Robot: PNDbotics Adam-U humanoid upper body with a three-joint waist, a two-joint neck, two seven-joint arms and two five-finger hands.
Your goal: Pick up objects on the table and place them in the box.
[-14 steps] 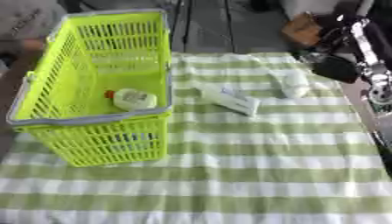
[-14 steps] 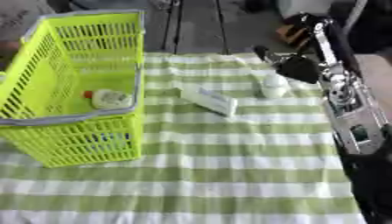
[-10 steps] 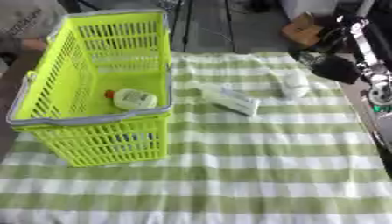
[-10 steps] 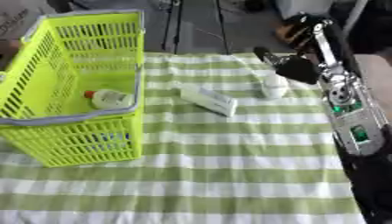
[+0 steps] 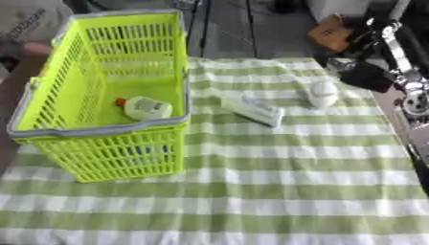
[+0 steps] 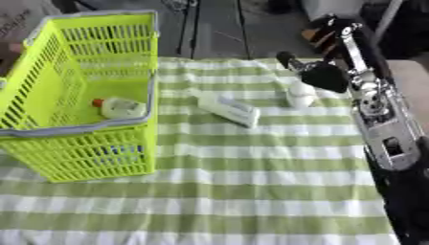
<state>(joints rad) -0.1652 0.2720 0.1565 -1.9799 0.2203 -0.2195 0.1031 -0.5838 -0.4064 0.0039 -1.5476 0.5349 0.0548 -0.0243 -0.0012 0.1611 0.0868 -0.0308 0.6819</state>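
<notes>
A lime-green basket [image 5: 100, 128] stands on the left of the striped cloth. Inside it lies a white bottle with an orange cap [image 5: 147, 108]. A long white box [image 5: 251, 109] lies on the cloth just right of the basket. Further right lies a small white ball. My black right hand [image 6: 322, 75] hangs open just above and to the right of that small ball, apart from it and holding nothing. My left hand shows in neither view.
My right arm [image 6: 381, 129] runs down the right edge of the table. The green-and-white cloth [image 5: 276, 182] is bare in front. A person's hand [image 5: 33, 49] shows at the basket's far left rim. A brown carton [image 5: 331, 33] sits beyond the table.
</notes>
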